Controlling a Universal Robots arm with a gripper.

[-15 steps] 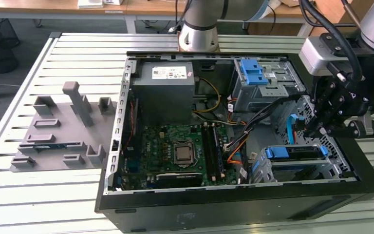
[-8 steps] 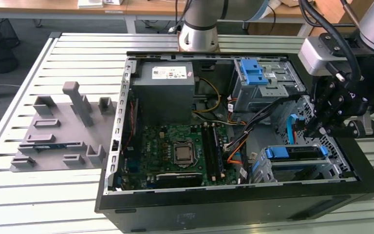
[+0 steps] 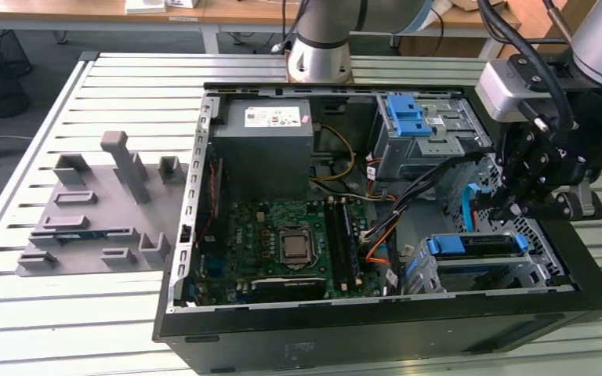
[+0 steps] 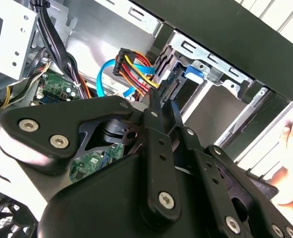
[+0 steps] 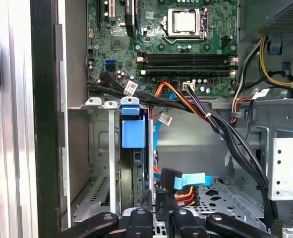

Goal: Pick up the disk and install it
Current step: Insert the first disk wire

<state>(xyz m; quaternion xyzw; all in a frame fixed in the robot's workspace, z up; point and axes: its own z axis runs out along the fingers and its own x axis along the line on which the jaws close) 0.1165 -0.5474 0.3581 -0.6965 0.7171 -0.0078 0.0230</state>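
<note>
The black gripper (image 3: 528, 205) hangs inside the open black computer case (image 3: 385, 329) — fingers nearly together, gripping nothing — just above the blue-framed silver disk (image 3: 473, 245) seated in its metal bay (image 5: 104, 163).

Slatted metal table (image 3: 29, 313), wooden desks (image 3: 228, 12) behind, grey floor (image 3: 9, 149)

- Drive cage (image 5: 99, 163): bare, dull silver sheet metal.
- Carrier tab (image 5: 133, 133) on it: smooth blue plastic.
- Gripper (image 4: 161, 106): matt black metal, shiny screw heads.
- Desk (image 3: 60, 313): ribbed pale metal.
</note>
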